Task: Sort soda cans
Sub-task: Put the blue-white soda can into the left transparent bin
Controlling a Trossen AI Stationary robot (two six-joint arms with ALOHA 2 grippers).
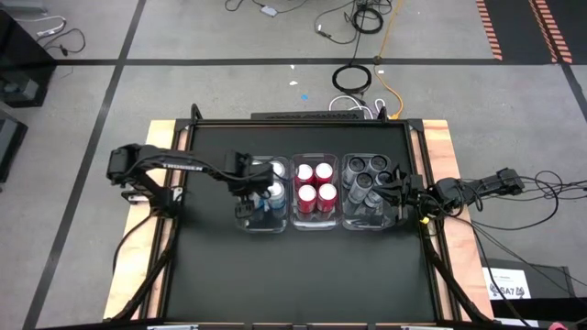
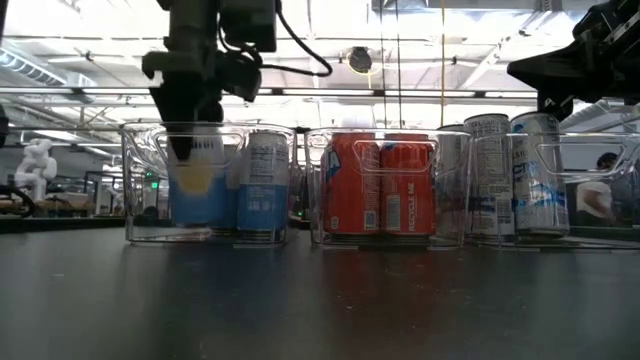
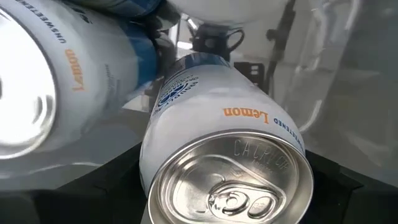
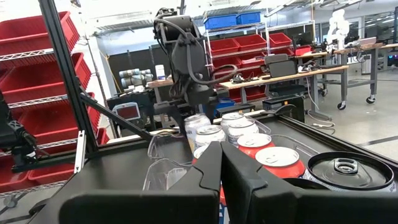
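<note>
Three clear bins stand in a row mid-table. My left gripper (image 1: 249, 192) reaches down into the left bin (image 2: 140, 230) and is shut on a light blue soda can (image 3: 230, 143). Other light blue cans (image 1: 275, 181) stand beside it. The middle bin holds red cans (image 1: 315, 183), standing upright on their bases. Dark grey cans (image 1: 365, 179) stand in the right bin. My right gripper (image 4: 222, 168) hovers shut and holding nothing at the right bin's right side (image 1: 401, 197), above the table. My left gripper has the light blue can pinched between its two fingers (image 3: 106, 186) on the side wall (image 2: 195, 175), up near the can's top. The fingers come from above, pointing down into the bin. The can stands about upright; whether its base rests on the bin floor I cannot tell.
The bins' clear walls (image 2: 300, 180) stand close together, leaving narrow gaps between them. Bare black tabletop (image 1: 303, 275) stretches from the bins to the near edge. A dark frame rail (image 1: 303, 119) lines the far edge, and cables lie on the floor beyond.
</note>
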